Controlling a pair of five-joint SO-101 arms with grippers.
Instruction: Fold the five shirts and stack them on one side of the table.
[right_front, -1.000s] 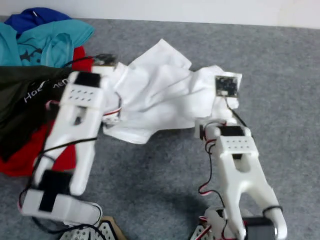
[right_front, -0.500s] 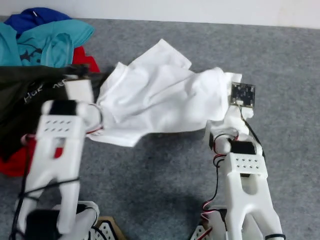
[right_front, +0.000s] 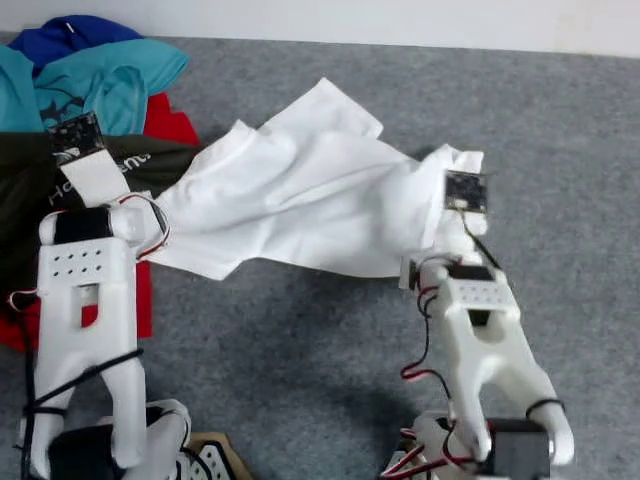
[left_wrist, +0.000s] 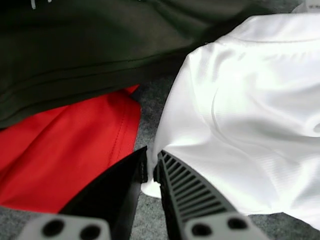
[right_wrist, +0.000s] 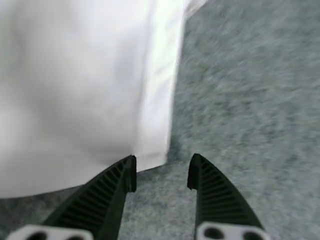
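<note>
White shirt (right_front: 300, 200) lies crumpled and spread across the middle of the grey table (right_front: 330, 350), not yet folded. The other four, black shirt (right_front: 30, 180), red shirt (left_wrist: 65, 145), teal shirt (right_front: 100, 80) and blue shirt (right_front: 70, 35), sit heaped at the far corner on the left arm's side, the black one lying over the red. Left gripper (left_wrist: 150, 172): jaws pressed together, pinching a small tab of the white shirt's edge, just beside the red and black cloth. Right gripper (right_wrist: 161, 172): jaws spread, low over the table at the shirt's opposite edge, one finger touching or just beside the hem, nothing between them. Handling, judged: thin fabric, light, wholly limp — it will sag and drag between any two held points and keep creases where it bunches. The surface has a slight sheen, so a shallow pinch may slip; the table covering looks napped enough to catch the cloth when it is dragged. Best hold: the doubled hem or a seamed corner, one grip at each end of the same edge, taken deep enough that the layers sit fully within the ribbed pads. For the right side, the hem corner directly ahead of it looks the natural place.
</note>
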